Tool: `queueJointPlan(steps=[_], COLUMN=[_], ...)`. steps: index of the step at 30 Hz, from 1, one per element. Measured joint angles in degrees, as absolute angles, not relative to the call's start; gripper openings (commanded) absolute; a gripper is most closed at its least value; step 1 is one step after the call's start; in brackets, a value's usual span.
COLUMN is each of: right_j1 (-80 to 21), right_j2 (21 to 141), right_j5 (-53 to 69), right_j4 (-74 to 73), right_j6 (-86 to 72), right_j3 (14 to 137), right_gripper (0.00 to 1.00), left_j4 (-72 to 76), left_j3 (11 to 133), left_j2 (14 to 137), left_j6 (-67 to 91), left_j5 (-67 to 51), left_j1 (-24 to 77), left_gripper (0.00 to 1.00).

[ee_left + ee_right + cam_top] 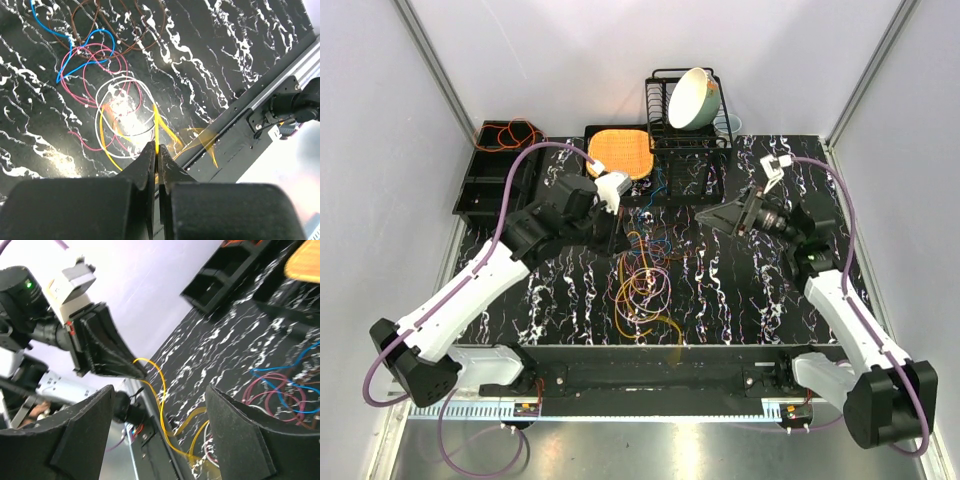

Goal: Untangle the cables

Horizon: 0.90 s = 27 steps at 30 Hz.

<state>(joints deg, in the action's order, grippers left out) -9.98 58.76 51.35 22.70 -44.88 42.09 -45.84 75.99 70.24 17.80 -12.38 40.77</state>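
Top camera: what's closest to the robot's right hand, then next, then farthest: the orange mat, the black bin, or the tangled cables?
From the right hand:
1. tangled cables, mid-table, just to its left.
2. orange mat, back centre.
3. black bin, far back-left corner.

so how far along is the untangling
Not done yet: only an orange cable lies apart in the black bin. In hand: the left gripper is shut on the yellow cable, holding it up off the pile; the right gripper is open, holding nothing. Left: the blue loop, pink loop, white loop and brown loop overlap on the table, the yellow cable's lower end among them.
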Motion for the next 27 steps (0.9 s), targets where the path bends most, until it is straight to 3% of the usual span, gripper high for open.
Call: queueJointPlan(steps=[7,16,24,25,27], right_j1=[-17.6,-20.8,-26.7,-27.2,-28.0], right_j2=[63.9,71.6,78.5,78.8,78.8], right_j5=[51.5,53.1,57.6,58.0,58.3], right_j4=[18.7,23.9,24.2,24.2,24.5], right_j6=[-43.3,-46.3,-46.0,-45.9,-45.8], right_j3=[43.5,42.5,45.4,45.5,45.5], right_gripper=[0.81,0.73,0.54,0.44,0.34], left_j4=[-38.9,-34.4,-32.6,-32.6,-32.5], left_j3=[70.3,67.5,67.5,67.5,67.7], left_j2=[69.8,69.9,69.9,69.9,69.9], left_j6=[18.4,17.5,17.4,17.4,17.4], left_j5=[-14.1,-20.2,-24.2,-24.4,-25.1], left_j1=[40.8,40.8,40.8,40.8,40.8], left_gripper=[0.00,0.00,0.00,0.00,0.00])
